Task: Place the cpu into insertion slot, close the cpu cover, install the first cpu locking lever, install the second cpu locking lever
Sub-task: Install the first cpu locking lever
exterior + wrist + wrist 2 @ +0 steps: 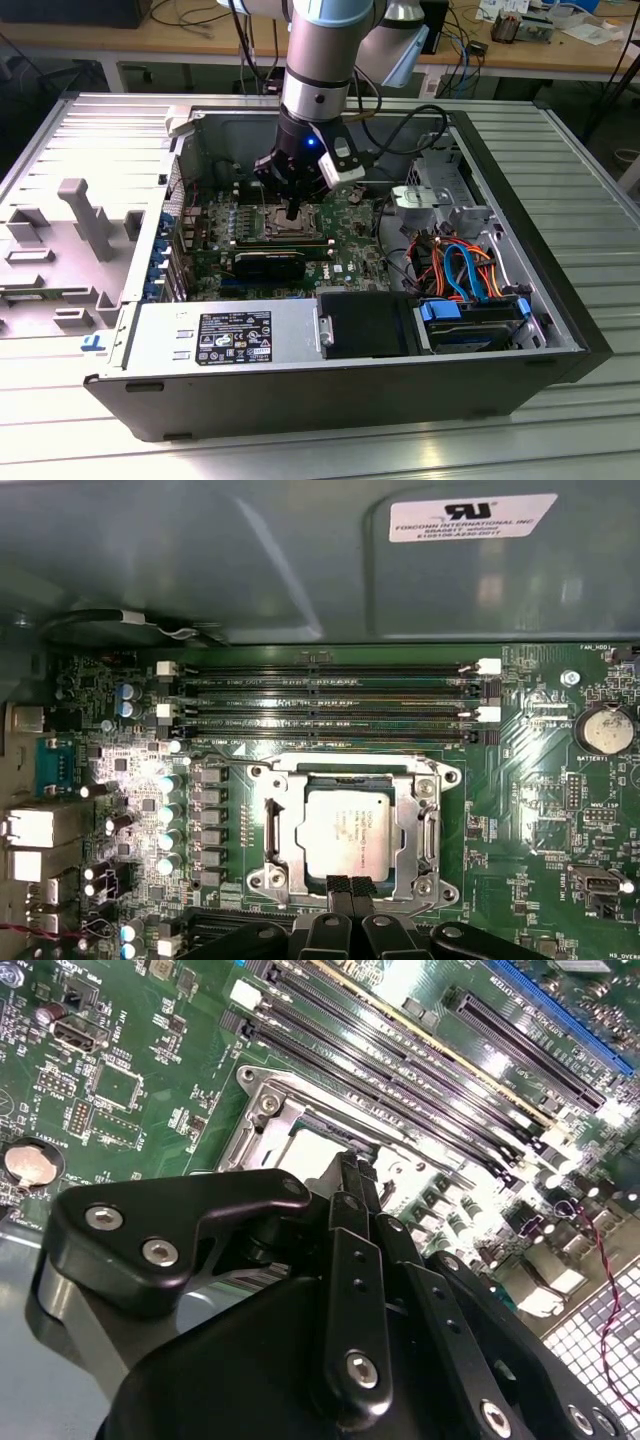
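The gripper (pixel 347 888) hung low over the motherboard (pixel 530 780) inside the open computer case (pixel 560 250), its two black fingertips (pixel 338 887) pressed together with no gap between them and nothing caught there. In the first wrist view those tips sat at the six o'clock edge of the insertion slot (pixel 352 827), just over the socket's metal rim. The cpu (pixel 347 830) was already seated in the slot, its silver-grey top lying flat and square to the frame, so it lay just toward twelve o'clock from the fingertips, very near but seemingly not touched. The cpu cover (pixel 415 825) appeared to be lying down around the chip, its window framing the metal top, though whether it was fully latched could not be told. The second wrist view showed the same fingers (pixel 350 1175) reaching onto the socket frame (pixel 265 1120) edge. The levers could not be clearly made out, so their state was uncertain. Beyond the slot at twelve o'clock in the first wrist view ran the long black memory slots (pixel 330 695), their long axis crosswise to the line from fingertips to chip. A round coin battery (pixel 607 730) sat out at about two o'clock. In the exterior view the arm (pixel 315 90) came down vertically into the case above the socket (pixel 290 222).
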Controlling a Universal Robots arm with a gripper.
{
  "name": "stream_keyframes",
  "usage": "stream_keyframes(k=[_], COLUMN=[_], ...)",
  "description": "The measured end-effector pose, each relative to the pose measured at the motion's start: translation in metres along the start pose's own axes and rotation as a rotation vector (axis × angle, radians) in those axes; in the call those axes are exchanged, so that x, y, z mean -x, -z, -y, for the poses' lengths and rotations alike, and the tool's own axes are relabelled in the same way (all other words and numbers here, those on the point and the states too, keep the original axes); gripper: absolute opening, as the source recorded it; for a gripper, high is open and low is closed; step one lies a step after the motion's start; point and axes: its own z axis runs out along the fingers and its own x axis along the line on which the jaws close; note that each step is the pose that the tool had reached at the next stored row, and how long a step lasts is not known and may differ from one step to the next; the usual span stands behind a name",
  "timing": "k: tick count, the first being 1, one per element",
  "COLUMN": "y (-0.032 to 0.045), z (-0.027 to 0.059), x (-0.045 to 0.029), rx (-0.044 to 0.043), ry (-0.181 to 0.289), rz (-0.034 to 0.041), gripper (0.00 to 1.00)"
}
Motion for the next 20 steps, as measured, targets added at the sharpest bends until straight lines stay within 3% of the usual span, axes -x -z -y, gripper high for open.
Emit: stream_keyframes(k=[20], y=[0.0], z=[0.0], x=[0.0], rx=[-0.0057], ry=[0.047], rz=[0.0015], gripper=[0.11])
